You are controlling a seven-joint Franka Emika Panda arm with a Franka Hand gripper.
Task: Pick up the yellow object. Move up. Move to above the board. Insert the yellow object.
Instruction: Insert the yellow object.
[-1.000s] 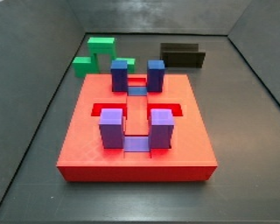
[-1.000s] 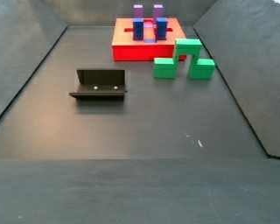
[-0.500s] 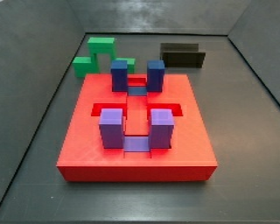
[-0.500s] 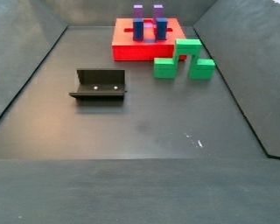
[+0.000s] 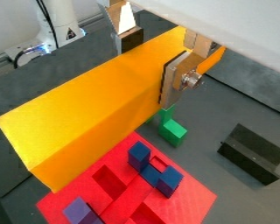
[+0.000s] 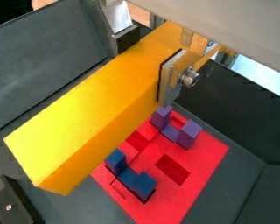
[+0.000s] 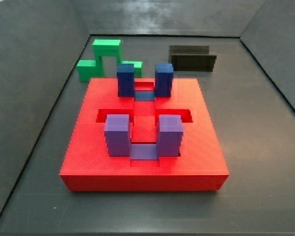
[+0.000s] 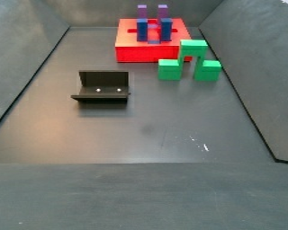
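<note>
In both wrist views my gripper (image 5: 154, 57) (image 6: 146, 52) is shut on the yellow object (image 5: 95, 109) (image 6: 90, 114), a long yellow-orange bar clamped between the silver fingers (image 5: 175, 83) (image 6: 171, 77). The bar hangs high above the red board (image 5: 125, 197) (image 6: 166, 162) with its purple-blue posts (image 5: 154, 171) (image 6: 178, 129). The board also shows in both side views (image 7: 144, 138) (image 8: 134, 45). Neither the gripper nor the bar shows in the side views.
Green stepped blocks (image 7: 107, 60) (image 8: 189, 61) (image 5: 170, 129) lie beside the board. The dark fixture (image 8: 101, 87) (image 7: 194, 58) (image 5: 254, 150) stands on the grey floor, apart from the board. Dark walls ring the floor.
</note>
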